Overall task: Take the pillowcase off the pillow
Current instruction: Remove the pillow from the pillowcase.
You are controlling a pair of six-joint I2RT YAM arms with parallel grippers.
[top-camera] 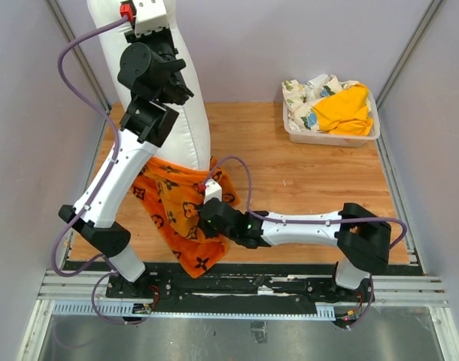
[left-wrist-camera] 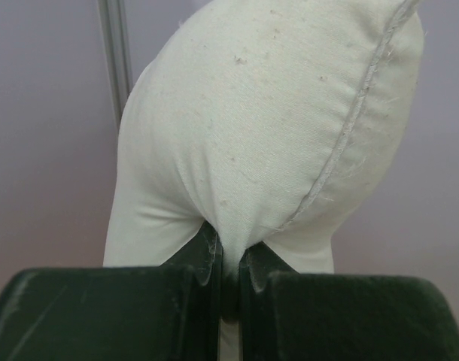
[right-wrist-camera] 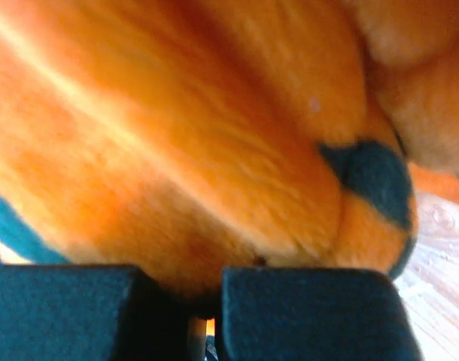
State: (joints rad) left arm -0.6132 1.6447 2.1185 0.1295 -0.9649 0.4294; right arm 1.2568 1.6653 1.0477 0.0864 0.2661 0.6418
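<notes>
The white pillow (top-camera: 180, 124) stands lifted at the back left, its top held high. My left gripper (left-wrist-camera: 228, 259) is shut on a pinch of the pillow (left-wrist-camera: 275, 128) near its corner seam. The orange pillowcase (top-camera: 177, 207) with black motifs hangs bunched around the pillow's lower end and spills onto the table. My right gripper (top-camera: 209, 213) reaches in from the right and is shut on the pillowcase (right-wrist-camera: 184, 143), whose orange fabric fills the right wrist view. The right fingertips are buried in the fabric.
A white bin (top-camera: 372, 137) at the back right holds a yellow-orange cloth (top-camera: 345, 110) and a white floral-print cloth (top-camera: 303, 96). Wooden tabletop (top-camera: 305, 180) lies between the bin and the arms. Grey walls stand close on both sides.
</notes>
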